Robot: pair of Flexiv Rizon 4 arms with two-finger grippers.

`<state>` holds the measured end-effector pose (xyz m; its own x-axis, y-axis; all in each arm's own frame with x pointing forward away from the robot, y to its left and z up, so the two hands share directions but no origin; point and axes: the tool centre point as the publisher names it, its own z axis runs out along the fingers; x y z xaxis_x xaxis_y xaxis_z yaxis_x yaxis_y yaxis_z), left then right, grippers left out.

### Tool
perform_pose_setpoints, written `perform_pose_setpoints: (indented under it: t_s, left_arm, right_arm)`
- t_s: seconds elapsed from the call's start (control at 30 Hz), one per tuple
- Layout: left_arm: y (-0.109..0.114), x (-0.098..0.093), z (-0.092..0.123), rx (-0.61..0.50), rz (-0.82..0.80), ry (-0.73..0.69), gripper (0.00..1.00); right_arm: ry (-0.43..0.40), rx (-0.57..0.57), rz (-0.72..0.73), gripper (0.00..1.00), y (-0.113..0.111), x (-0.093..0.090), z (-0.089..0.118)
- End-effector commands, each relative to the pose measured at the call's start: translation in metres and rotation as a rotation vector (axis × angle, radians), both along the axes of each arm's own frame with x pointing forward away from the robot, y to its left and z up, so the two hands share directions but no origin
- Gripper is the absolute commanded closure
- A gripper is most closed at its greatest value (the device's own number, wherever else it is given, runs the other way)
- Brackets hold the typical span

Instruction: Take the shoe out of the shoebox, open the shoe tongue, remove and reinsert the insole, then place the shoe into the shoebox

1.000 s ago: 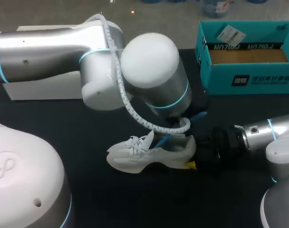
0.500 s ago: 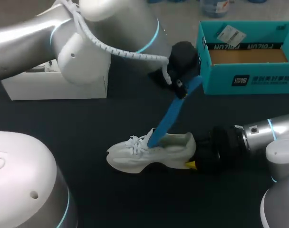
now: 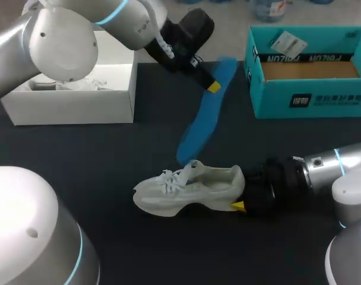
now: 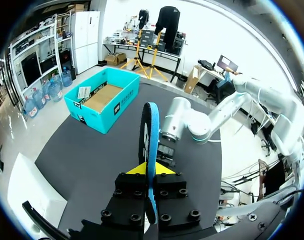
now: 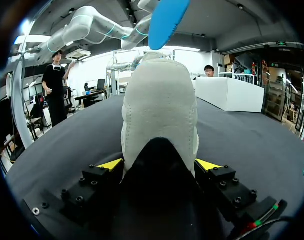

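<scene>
1. The insole (image 3: 201, 116) is out of the shoe (image 3: 189, 189) and is held in the air. The left gripper (image 3: 211, 83) is closed narrowly on its upper part. It hangs slanting, and its lower end is seen just above the shoe's opening in the head view.
2. The shoe stands upright on the table (image 3: 109, 148) with its sole down. Its heel is clasped from both sides by the right gripper (image 3: 238, 191), whose fingers are set wide around it.
3. Removal is judged done, and carrying the insole away from the shoe comes next. The lower end should be kept clear of the opening.
4. The insole is thin and is gripped far from its free end, so bending is likely. A slow lift is advised, so that the free end is not caught on the laces (image 3: 171, 178) or the collar.
5. A firm hold at the heel is needed, or the shoe may be pushed along the table.
6. Open table lies around the toe and the near side. The heel side is taken up by the right gripper, so moving away upward is preferred.
7. The white box (image 3: 67, 110) and the teal shoebox (image 3: 305, 101) stand well apart from the shoe. The lane between them should be used, with the shoebox's near wall watched.
</scene>
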<state>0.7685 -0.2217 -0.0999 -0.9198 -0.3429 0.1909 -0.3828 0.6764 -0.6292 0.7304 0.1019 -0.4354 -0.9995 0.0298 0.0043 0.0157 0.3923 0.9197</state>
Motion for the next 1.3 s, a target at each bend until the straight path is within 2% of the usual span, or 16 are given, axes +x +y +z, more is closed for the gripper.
perform_pose_setpoints:
  t_s: [0.03, 0.73, 1.0, 1.3]
  left_arm:
    - [0.009, 0.0, -0.001, -0.03, -0.023, 0.017, 1.0]
    - [0.009, 0.0, -0.001, -0.03, -0.023, 0.017, 1.0]
    - [0.024, 0.027, 0.032, -0.155, -0.078, 0.129, 1.0]
    - [0.045, 0.042, 0.051, -0.294, -0.037, 0.16, 1.0]
  right_arm:
    - [0.0, -0.004, -0.001, 1.0, 0.002, -0.001, -0.007]
    - [0.0, -0.004, -0.001, 1.0, 0.002, -0.001, -0.007]
    - [0.0, -0.004, -0.001, 1.0, 0.002, -0.001, -0.007]
    - [0.0, -0.004, -0.001, 1.0, 0.002, -0.001, -0.007]
